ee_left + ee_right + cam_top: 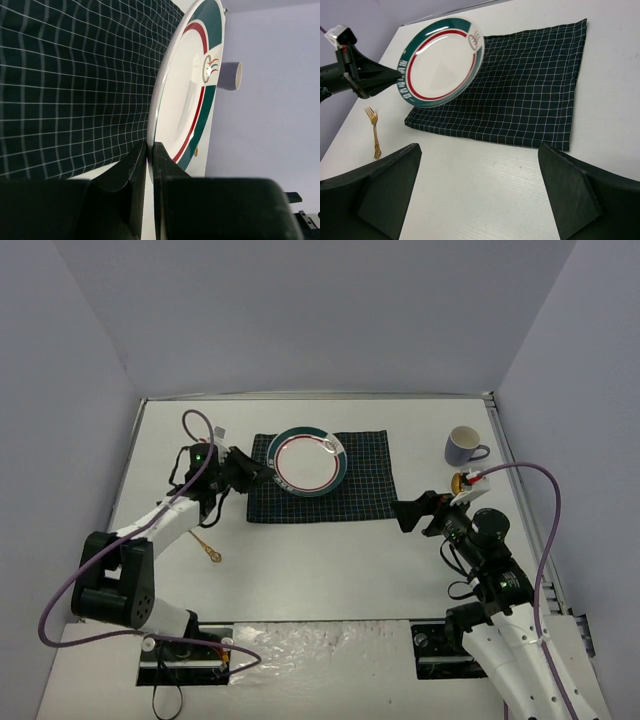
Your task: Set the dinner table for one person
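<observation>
The right gripper (408, 514) stands wide and empty over the white tabletop (320, 570); 1 gold fork (208, 549) lies near the left arm (160, 520); the left gripper (262, 472) pinches the tilted plate (310, 462) by its rim above the checked cloth (365, 490); stiff, glazed, breakable, probably slippery, so the rim is the hold; 1 mug (463, 447) sits far right.

Plate (440, 62): glossy, smooth glazed ceramic. Checked cloth (530, 85): matt woven fabric. Counter (485, 190): matt white; fork (374, 132): shiny gold-toned metal.
</observation>
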{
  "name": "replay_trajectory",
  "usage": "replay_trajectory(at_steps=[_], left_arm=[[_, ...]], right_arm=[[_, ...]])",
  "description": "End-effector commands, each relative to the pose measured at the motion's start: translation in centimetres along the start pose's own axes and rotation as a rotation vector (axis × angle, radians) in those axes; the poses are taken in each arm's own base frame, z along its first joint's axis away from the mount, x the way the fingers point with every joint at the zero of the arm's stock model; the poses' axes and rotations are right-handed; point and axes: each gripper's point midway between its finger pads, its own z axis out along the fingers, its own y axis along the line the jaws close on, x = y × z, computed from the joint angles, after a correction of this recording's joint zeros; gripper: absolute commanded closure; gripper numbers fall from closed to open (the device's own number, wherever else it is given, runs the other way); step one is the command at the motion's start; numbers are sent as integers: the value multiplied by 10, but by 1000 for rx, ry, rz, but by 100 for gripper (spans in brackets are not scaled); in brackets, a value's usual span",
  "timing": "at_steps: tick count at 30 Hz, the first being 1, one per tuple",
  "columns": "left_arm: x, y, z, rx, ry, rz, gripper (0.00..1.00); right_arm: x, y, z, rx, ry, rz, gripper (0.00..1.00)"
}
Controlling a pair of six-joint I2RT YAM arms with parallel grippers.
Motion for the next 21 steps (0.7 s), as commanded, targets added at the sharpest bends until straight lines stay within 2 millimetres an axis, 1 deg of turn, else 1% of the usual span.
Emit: replay_trajectory(at_steps=[1, 2, 3, 4, 6, 7, 13, 21], left_arm=[[-17, -72, 18, 234, -53, 89, 100], [-11, -76, 25, 251, -36, 93, 100], [-7, -75, 32, 261, -23, 88, 100], [-3, -69, 38, 250, -4, 72, 100], [0, -61, 52, 258, 10, 48, 100], [1, -59, 56, 262, 11, 45, 100], [-1, -48, 63, 245, -4, 61, 100], [0, -25, 75, 206, 11, 30, 100]], right_arm=[[-29, 16, -5, -51, -80, -31, 0], [-29, 16, -5, -50, -78, -31, 0], [-28, 16, -6, -49, -77, -31, 0], [-29, 16, -6, -48, -78, -32, 0], [-28, 16, -7, -48, -76, -36, 0], [-29, 16, -8, -47, -77, -39, 0], [-25, 14, -8, -38, -62, -47, 0], [-21, 10, -6, -24, -48, -44, 0]])
